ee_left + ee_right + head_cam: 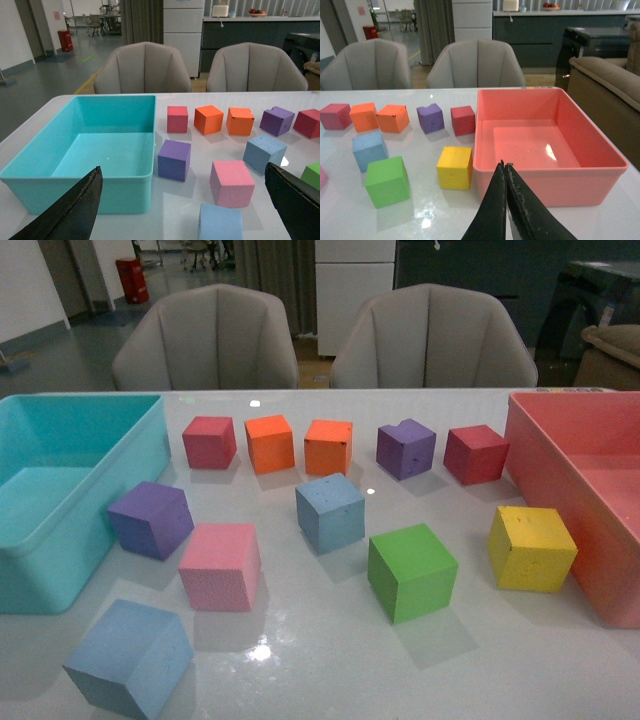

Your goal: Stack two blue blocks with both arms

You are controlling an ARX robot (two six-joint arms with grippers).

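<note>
One light blue block point(131, 657) lies at the table's near left corner; it shows in the left wrist view point(220, 223) between my open fingers. The second light blue block point(330, 512) sits mid-table, also seen in the left wrist view point(264, 153) and the right wrist view point(369, 149). My left gripper point(185, 200) is open and empty, held high on the near side of the near block. My right gripper point(504, 170) is shut and empty, in front of the pink bin point(600, 172). Neither arm shows in the front view.
A turquoise bin point(55, 570) stands at the left, the pink bin point(560, 475) at the right. Around the blue blocks lie a pink point(220, 566), purple point(151, 519), green point(411, 571) and yellow cube point(531, 548). A far row holds red, orange and purple cubes.
</note>
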